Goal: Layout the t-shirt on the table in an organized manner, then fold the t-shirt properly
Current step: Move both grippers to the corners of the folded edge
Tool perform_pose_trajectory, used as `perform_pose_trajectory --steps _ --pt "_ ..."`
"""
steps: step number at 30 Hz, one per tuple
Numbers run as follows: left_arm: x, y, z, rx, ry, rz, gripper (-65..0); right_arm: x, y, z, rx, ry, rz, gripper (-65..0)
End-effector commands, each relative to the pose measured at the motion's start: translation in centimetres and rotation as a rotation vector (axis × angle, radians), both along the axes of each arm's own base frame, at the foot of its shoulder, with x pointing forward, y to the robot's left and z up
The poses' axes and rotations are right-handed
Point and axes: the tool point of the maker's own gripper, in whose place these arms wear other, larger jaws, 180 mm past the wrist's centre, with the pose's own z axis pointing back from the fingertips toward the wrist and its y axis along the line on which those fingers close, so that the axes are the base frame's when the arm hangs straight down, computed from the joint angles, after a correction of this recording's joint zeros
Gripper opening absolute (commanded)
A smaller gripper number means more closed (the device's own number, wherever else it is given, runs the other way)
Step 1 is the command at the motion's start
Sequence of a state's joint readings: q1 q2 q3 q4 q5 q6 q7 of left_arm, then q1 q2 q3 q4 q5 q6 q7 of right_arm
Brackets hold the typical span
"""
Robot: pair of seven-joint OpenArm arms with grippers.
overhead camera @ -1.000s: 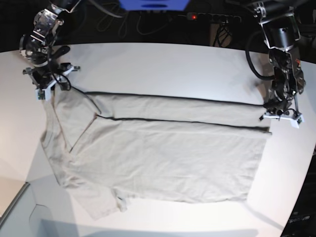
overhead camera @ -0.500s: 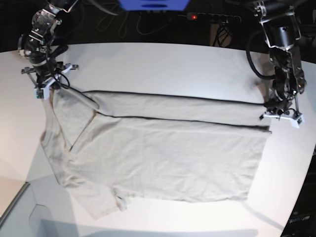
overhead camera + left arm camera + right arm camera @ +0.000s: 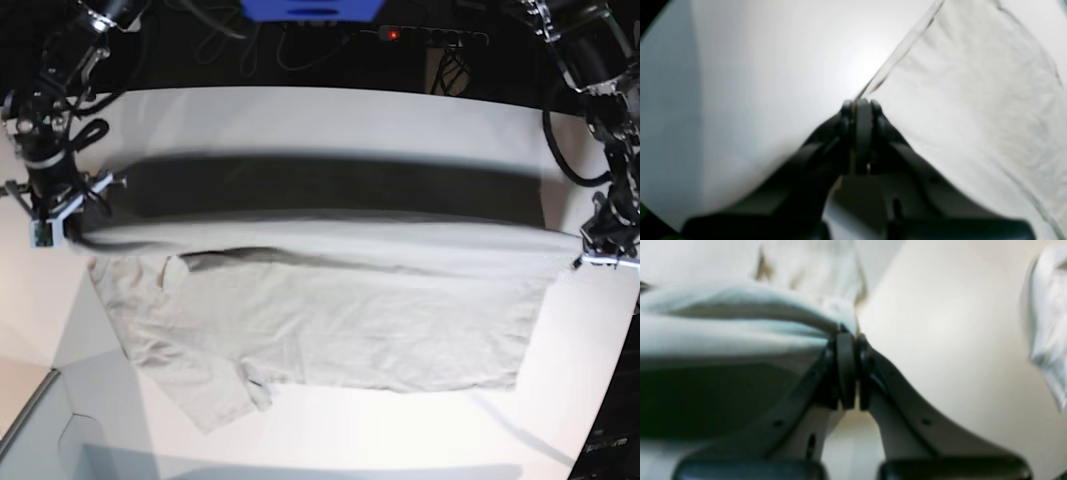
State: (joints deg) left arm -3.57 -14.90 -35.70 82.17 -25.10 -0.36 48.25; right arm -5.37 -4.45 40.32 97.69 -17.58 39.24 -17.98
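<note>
Both grippers pinch the light grey-beige cloth t-shirt's (image 3: 330,320) far edge: the left gripper (image 3: 606,258) at right, the right gripper (image 3: 45,215) at left, the lifted edge stretched left-to-right above the smooth white table (image 3: 320,120).

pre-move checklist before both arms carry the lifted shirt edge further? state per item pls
1. Left gripper shut on the t-shirt edge: ok, jaws together with the hem at the tips.
2. Right gripper shut on the t-shirt: ok, cloth bunched at the closed tips.
3. Far edge raised evenly between both arms: ok, the t-shirt's dark other side shows as a straight band.
4. Near half flat on the table: ok, though lightly wrinkled.
5. Lower sleeve spread out: ok, it lies flat near the front edge.
6. Collar position: cannot tell, hidden under the lifted fold.
</note>
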Motion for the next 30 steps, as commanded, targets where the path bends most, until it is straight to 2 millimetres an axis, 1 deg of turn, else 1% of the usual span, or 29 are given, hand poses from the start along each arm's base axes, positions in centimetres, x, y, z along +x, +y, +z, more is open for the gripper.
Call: perform_pose_trajectory --steps 1,3,4,5,6,8,11,16,19,23,24,26,30 --pt "1.3 0.9 2.9 0.044 -0.073 0.0 -64.9 0.5 -0.3 1.6 -0.031 -0.043 0.021 -65.0" --pt "1.3 0.5 3.3 0.041 -0.069 -0.012 -64.9 0.3 0.1 1.5 -0.033 -0.036 0.034 -65.0" --pt "1.2 0.4 3.3 0.038 -0.063 -0.014 -64.9 -0.4 0.2 1.0 -0.031 -0.017 0.034 -65.0" --pt "1.0 0.2 2.9 0.032 -0.055 -0.015 -64.9 -0.9 0.4 0.5 -0.028 -0.002 0.036 -65.0" --pt "0.4 0.1 2.1 0.024 -0.036 -0.014 -64.9 -1.6 0.5 -0.1 -0.024 0.018 0.036 -65.0" --pt "-0.9 0.1 0.9 0.024 -0.002 -0.011 -64.9 -3.1 1.0 -1.6 -0.002 0.062 0.033 -65.0" --pt "-2.6 0.1 -0.6 0.022 0.048 -0.011 -64.9 -6.0 1.5 -4.2 0.028 0.149 0.03 -65.0" --pt "-5.0 0.1 -2.5 0.021 0.11 -0.012 -64.9 -9.8 2.4 -7.9 0.076 0.274 0.045 -65.0" --pt "-6.2 0.1 -3.3 0.022 0.141 -0.012 -64.9 -11.7 2.2 -8.6 0.068 0.318 0.05 -65.0" --pt "-7.6 0.5 -4.0 0.045 0.149 -0.002 -64.9 -13.6 2.1 -9.1 0.066 0.358 0.051 -65.0" --pt "-8.1 0.3 -4.4 0.044 0.151 0.002 -64.9 -14.0 2.1 -9.2 0.066 0.367 0.05 -65.0" --pt "-8.8 -0.1 -5.0 0.041 0.151 0.009 -64.9 -14.5 1.8 -9.3 0.058 0.379 0.053 -65.0" --pt "-9.9 0.0 -5.5 0.052 0.158 0.015 -64.9 -14.5 1.9 -9.4 0.059 0.383 0.06 -65.0"
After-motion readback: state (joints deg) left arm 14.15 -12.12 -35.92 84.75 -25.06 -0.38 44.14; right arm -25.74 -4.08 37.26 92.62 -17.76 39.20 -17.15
